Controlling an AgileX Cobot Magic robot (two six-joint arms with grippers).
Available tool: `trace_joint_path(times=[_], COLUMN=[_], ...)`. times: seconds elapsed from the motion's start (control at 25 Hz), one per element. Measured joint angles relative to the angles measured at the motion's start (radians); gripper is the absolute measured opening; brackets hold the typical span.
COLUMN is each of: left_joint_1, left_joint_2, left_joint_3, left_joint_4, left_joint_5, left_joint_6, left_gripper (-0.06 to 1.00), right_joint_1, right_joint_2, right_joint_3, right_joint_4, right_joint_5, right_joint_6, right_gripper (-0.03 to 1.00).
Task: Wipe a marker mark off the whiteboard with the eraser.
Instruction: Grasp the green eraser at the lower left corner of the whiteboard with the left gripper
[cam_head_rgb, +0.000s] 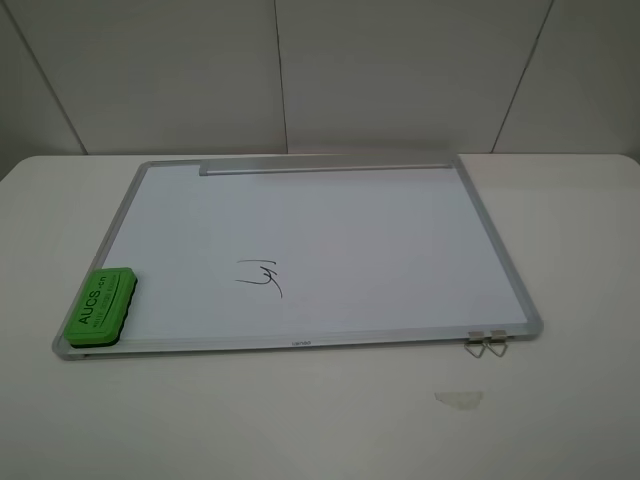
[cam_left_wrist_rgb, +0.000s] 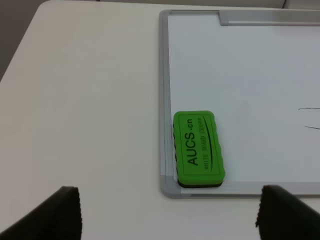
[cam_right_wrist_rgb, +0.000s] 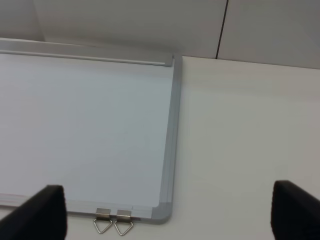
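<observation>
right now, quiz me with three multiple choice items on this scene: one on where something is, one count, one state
1. Where does the eraser lie?
A) on the near left corner of the whiteboard
B) in the board's middle
C) off the board

2. How many metal clips hang from the board's near edge?
A) one
B) two
C) four

3. How is the left gripper?
A) shut on the eraser
B) open, empty
C) shut on a marker

Answers:
1 A, the green block sits inside the frame at that corner.
2 B, two show side by side in the high and right wrist views.
3 B, its fingers stand wide apart, with the eraser beyond them.
</observation>
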Motion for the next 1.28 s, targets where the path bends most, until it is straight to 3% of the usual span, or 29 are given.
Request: trace_joint_path(times=[0.88,1.28], left_joint_1=[0.0,0.0], left_joint_2=[0.007,0.418], left_joint_3=[-0.003,-0.17], left_joint_4=[0.0,-0.008], left_joint_5=[0.006,0.11], left_joint_6=[-0.034,-0.114], left_gripper=[0.72,0.72], right_joint_1=[0.0,0.0], right_joint_2=[0.0,0.0], right_joint_3=[0.0,0.0], right_joint_4=[0.0,0.0], right_joint_5=[0.0,0.0], right_joint_6=[0.0,0.0], right_gripper=[0.82,0.82])
